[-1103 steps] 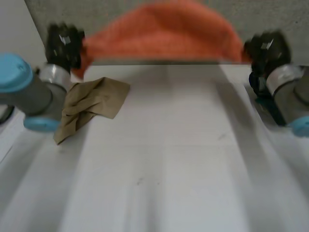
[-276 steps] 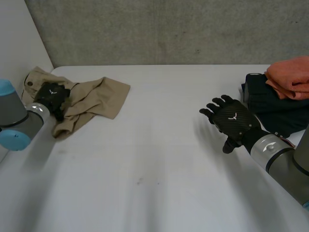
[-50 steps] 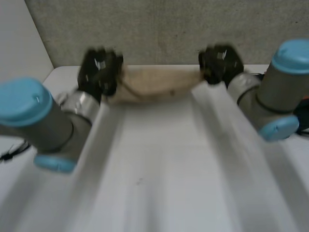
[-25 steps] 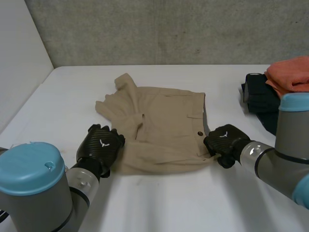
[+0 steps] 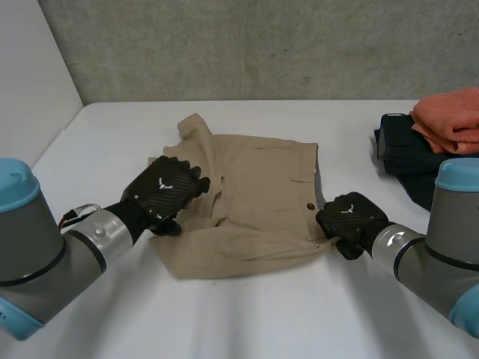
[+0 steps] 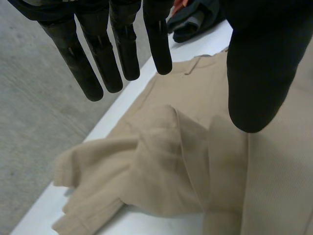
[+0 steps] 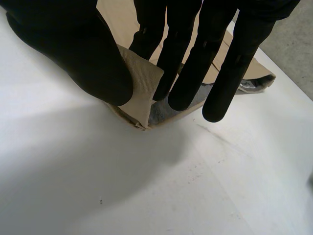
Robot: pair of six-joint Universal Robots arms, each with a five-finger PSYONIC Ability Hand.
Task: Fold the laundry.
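White counter (image 5: 247, 314), flat top. Beige cloth shorts (image 5: 262, 206) lie spread at its middle, mostly flat, the left part rumpled. Well apart, at the far right edge, is a folded dark navy garment (image 5: 404, 153) with an orange folded cloth (image 5: 453, 116) resting partly on it. Neither is in play.

Left hand (image 5: 163, 193) hovers over the rumpled left part. Its fingers are straight and apart from the thumb, gripping nothing. Below its fingertips a raised bunched ridge of fabric (image 6: 168, 147) runs across the shorts.

Right hand (image 5: 348, 215) is at the near right corner of the shorts, thumb and fingers clamped on that corner (image 7: 142, 81). The corner is lifted just off the counter, with grey lining showing beneath.

Judgement: the step in hand looks like flattening before the first fold. To do it well, the right hand should anchor its corner with light outward tension. The left hand should press flat-fingered on the ridge and sweep away from the right hand, toward the loose left edge. Too hard a pull would likely slide the whole garment. Any ridge left in gets locked into the fold.
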